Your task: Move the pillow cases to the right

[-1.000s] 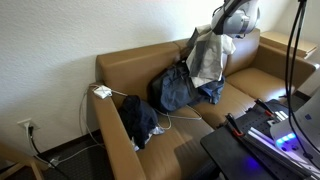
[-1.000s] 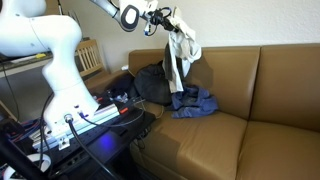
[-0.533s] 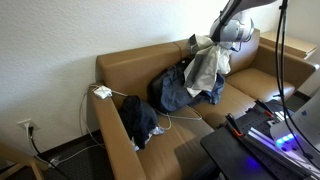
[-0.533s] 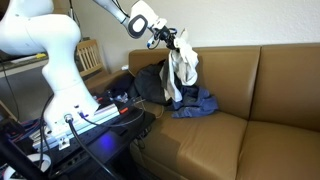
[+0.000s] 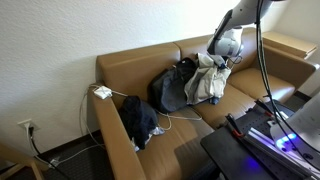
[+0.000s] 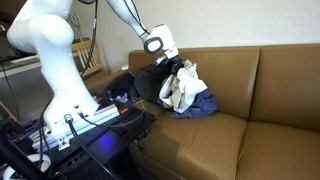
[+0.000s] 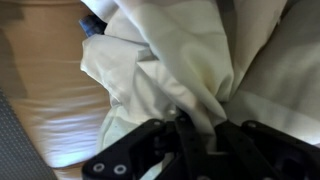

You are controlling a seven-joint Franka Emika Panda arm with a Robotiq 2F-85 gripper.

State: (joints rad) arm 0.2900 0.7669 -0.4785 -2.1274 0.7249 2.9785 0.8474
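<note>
- Gripper (image 7: 192,128): the jaws are closed tight on a bunched fold of the pillow case (image 7: 190,60). In the wrist view cloth fills the gap between them, and nothing else is in the grip.
- Pillow case (image 5: 208,80), white, hangs from the gripper (image 5: 219,60) about mid-sofa. Its lower folds are slumped on the sofa (image 5: 140,62) seat, close against the back cushion.
- In an exterior view the pillow case (image 6: 180,88) lies on top of a blue garment (image 6: 203,104) on the seat. It also touches the dark heap (image 6: 148,80) beside it, with the gripper (image 6: 170,60) just above.
- Whether the bundle is one case or several cannot be told; the folds run together.
- Handling, as a judgement: it is light, limp and has no stiffness. It will drape and trail, so the loose hem may drag or catch the blue garment unless it is lifted clear of the seat. It is not fragile. Smooth cloth may creep out of a thin pinch.
- Best hold, as a judgement: a thick gathered fold near the upper edge, much as it is gripped now.
- Containers: no open one is seen on the sofa. The dark heap may be a bag, but this cannot be confirmed and any contents are hidden.
- At the sofa's end seat lies a dark bundle (image 5: 140,120). A white adapter (image 5: 102,92) with a cable sits on the armrest.
</note>
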